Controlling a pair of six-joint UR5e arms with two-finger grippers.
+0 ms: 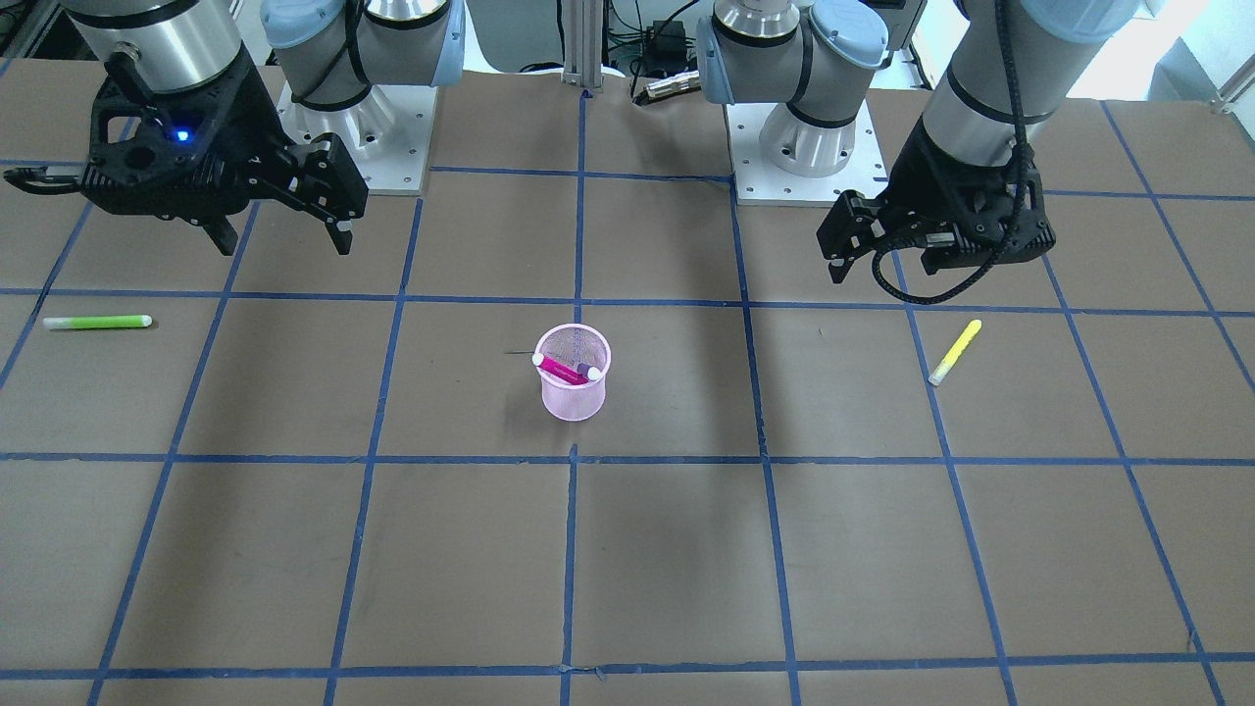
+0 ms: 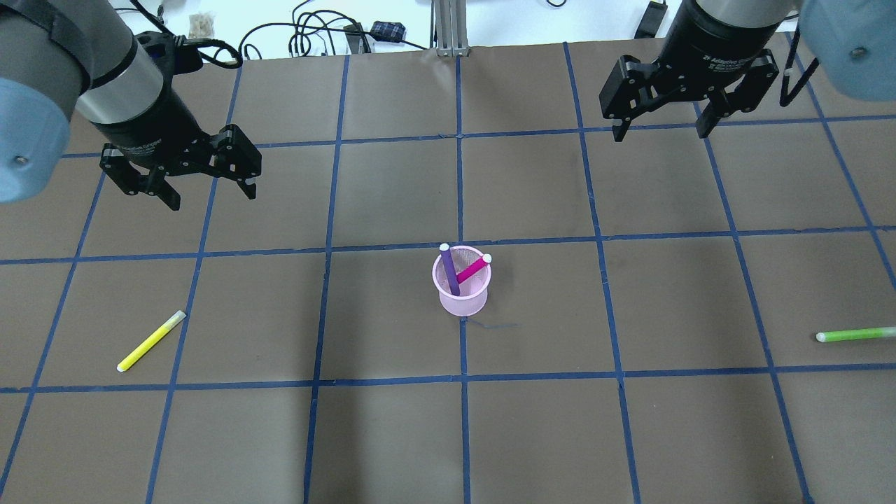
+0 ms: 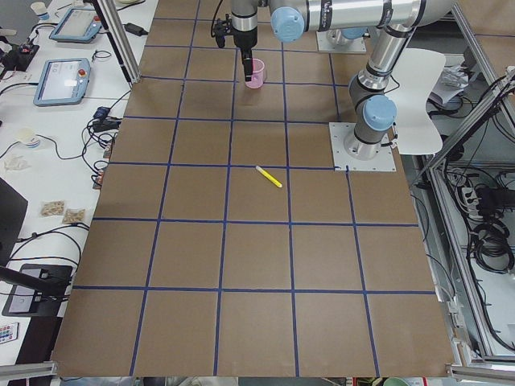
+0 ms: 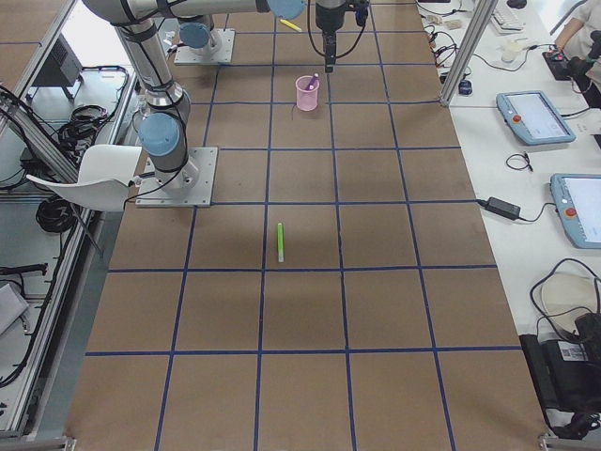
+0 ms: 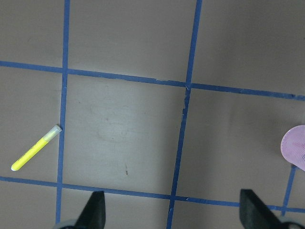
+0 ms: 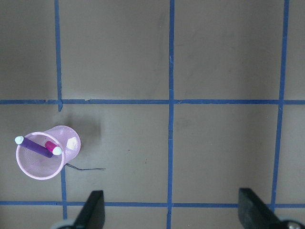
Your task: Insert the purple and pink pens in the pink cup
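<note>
The pink mesh cup (image 2: 463, 297) stands upright near the table's middle, and also shows in the front view (image 1: 575, 394). The purple pen (image 2: 449, 269) and the pink pen (image 2: 473, 269) both stand inside it, leaning on its rim. My left gripper (image 2: 212, 198) is open and empty, raised well away from the cup on my left. My right gripper (image 2: 661, 134) is open and empty, raised beyond the cup on my right. The right wrist view shows the cup (image 6: 66, 143) with both pens at lower left. The left wrist view catches only the cup's edge (image 5: 294, 148).
A yellow pen (image 2: 151, 341) lies on the table below my left gripper's side, and also shows in the left wrist view (image 5: 35, 149). A green pen (image 2: 854, 334) lies near the table's right edge. Blue tape lines grid the brown table.
</note>
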